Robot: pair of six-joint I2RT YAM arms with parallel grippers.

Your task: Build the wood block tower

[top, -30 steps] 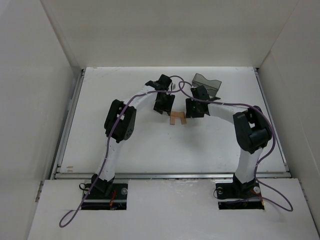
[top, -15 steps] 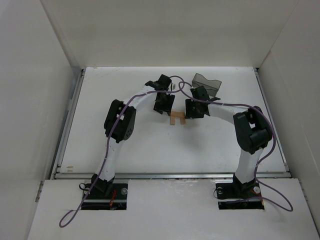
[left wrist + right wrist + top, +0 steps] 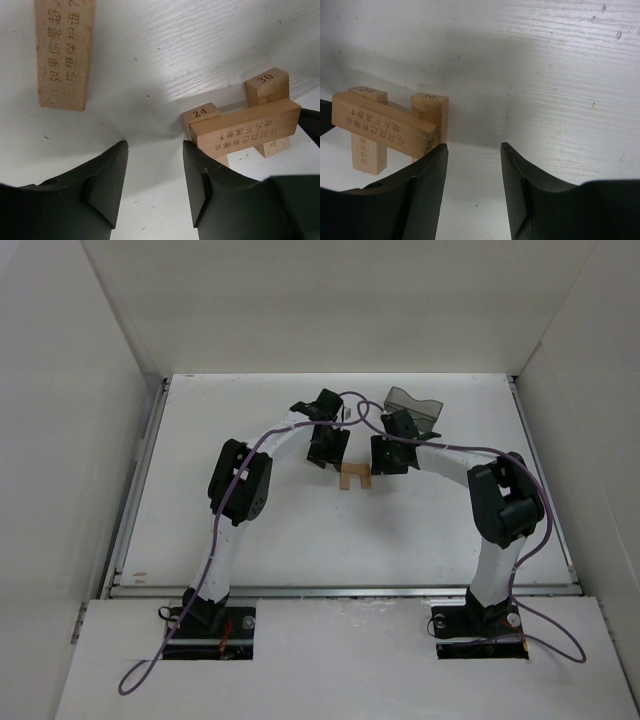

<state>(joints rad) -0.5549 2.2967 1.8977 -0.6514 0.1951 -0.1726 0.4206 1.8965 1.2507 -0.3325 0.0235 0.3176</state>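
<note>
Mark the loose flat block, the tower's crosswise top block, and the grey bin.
Loose block point(image 3: 65, 50): left wrist view, middle of its printed face.
Top block point(image 3: 245, 130): left wrist view, middle of its printed side.
Grey bin point(image 3: 420, 405): top external view, its translucent wall.

Grey bin point(image 3: 420, 404) sits on the white table point(image 3: 300, 540).

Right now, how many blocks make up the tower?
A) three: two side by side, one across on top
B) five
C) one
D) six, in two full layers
A: the tower is block 24 and block 30 side by side, with one crosswise block on top; a loose block lies apart.
</note>
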